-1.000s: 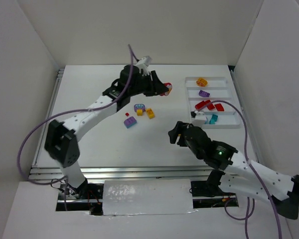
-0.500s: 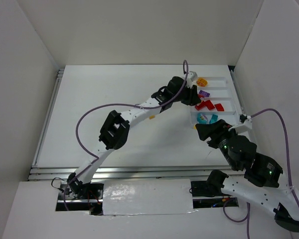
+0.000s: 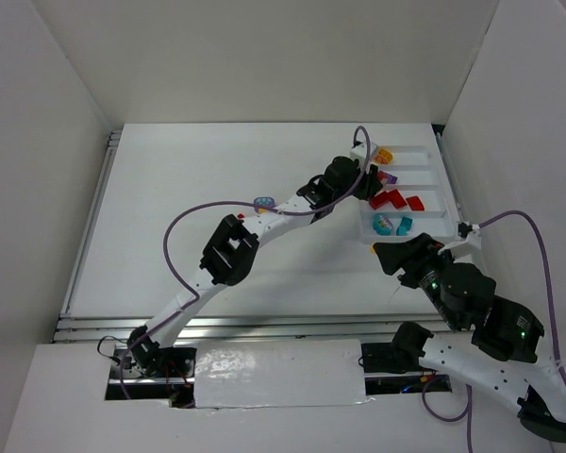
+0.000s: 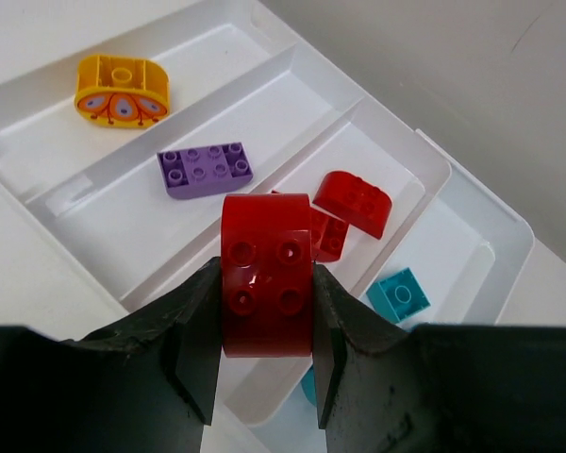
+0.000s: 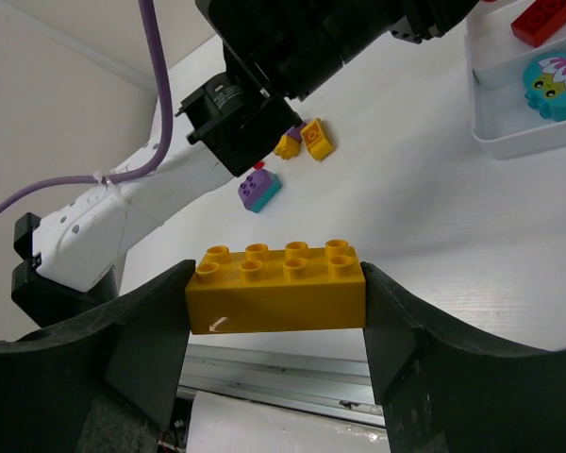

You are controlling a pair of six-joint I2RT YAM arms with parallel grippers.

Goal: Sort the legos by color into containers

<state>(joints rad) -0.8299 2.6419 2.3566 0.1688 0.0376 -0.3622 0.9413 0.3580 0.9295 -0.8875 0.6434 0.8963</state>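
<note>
My left gripper [image 4: 266, 276] is shut on a red lego [image 4: 266, 293] and holds it above the white tray [image 4: 424, 156], over the wall between the purple and red containers. In the tray lie a yellow rounded lego [image 4: 123, 90], a purple lego [image 4: 206, 170], red legos [image 4: 354, 203] and a teal lego [image 4: 401, 294]. My right gripper [image 5: 275, 283] is shut on a yellow two-by-four lego [image 5: 275, 288], held off the table near the tray's near corner [image 5: 528, 127]. From above, the left gripper [image 3: 366, 181] is over the tray [image 3: 432, 179] and the right gripper [image 3: 382, 253] is just in front of it.
Loose legos lie mid-table: yellow ones [image 5: 307, 140] and a purple-and-teal one [image 5: 259, 189]. A rounded lego [image 3: 263, 202] shows beside the left arm, which stretches across the table and hides others. White walls enclose the table on three sides.
My left arm swung right from mid-table to over the tray with the red lego. My right arm drew back to the right, still holding the yellow lego.
</note>
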